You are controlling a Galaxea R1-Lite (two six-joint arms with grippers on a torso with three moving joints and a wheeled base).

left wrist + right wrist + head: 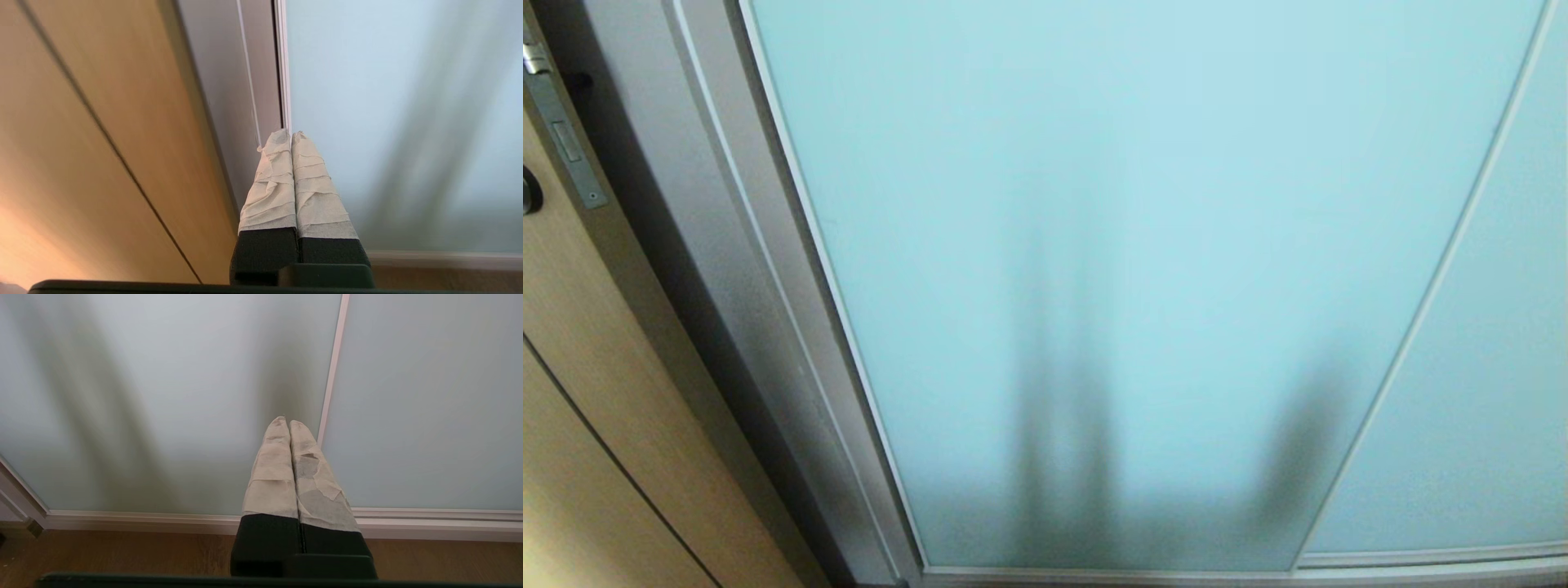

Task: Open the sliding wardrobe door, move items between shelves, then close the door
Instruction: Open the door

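Both taped grippers, left gripper [291, 132] and right gripper [284, 420], fingers pressed together, empty, before sliding wardrobe door [1135, 245].

Sliding wardrobe door [1111, 245]: tall wide panel, frosted pale aqua-blue glass, slim silver metal frame. Fills most of head view; upright, shut, nothing of wardrobe interior visible. Left frame edge runs against broad grey-silver upright; right frame edge is thin pale strip, more frosted glass beyond it. Bottom rail pale silver, sitting just above brown wood floor in right wrist view. Glass surface blank, matte; soft dark vertical shadows fall on lower part. Items and shelves not in view behind frosted glass.
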